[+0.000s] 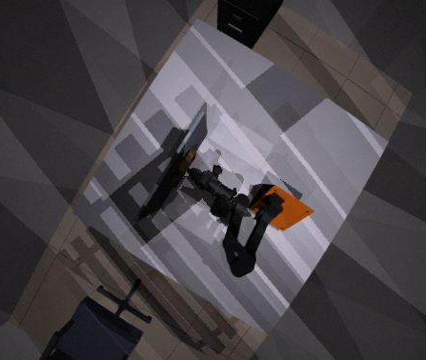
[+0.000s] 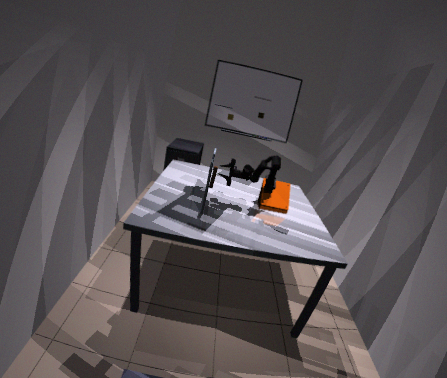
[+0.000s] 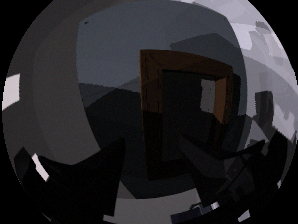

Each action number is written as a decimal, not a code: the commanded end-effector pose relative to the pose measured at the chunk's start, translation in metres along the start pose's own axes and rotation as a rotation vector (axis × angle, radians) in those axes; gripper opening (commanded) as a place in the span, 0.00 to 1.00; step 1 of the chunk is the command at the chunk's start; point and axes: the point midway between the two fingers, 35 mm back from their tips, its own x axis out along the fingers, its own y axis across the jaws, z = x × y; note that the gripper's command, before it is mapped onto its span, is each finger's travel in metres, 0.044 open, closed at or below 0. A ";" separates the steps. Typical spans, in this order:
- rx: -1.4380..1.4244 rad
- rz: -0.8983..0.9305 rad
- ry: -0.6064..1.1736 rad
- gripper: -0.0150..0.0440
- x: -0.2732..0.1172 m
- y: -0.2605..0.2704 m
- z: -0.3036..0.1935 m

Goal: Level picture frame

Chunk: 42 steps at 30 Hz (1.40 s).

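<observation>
The brown picture frame [image 1: 186, 164] [image 2: 214, 177] [image 3: 151, 95] hangs on the near face of the upright grey panel [image 1: 196, 131] [image 3: 107, 55]. In the wrist view its top bar slopes down to the right, but the lens bends lines, so the true tilt is uncertain. Its lower part lies in shadow. The screw and the notched strip are hidden. My gripper [image 1: 191, 174] [image 2: 221, 170] [image 3: 152, 140] is open, its fingers apart and pointing at the frame. In the exterior view a small gap shows between the fingertips and the frame; nothing is held.
The arm stands by an orange block [image 1: 297, 210] [image 2: 278, 197] on the table [image 1: 253, 114] [image 2: 243, 239]. The panel rises edge-on in the exterior view. A whiteboard [image 2: 256, 85] is on the wall behind; a black cabinet [image 1: 246, 21] and a chair [image 1: 93, 333] stand off the table.
</observation>
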 end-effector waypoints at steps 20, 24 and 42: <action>0.002 0.001 -0.005 0.69 0.026 0.000 0.002; 0.002 0.001 -0.005 0.69 0.026 0.000 0.002; 0.002 0.001 -0.005 0.25 0.026 0.000 0.002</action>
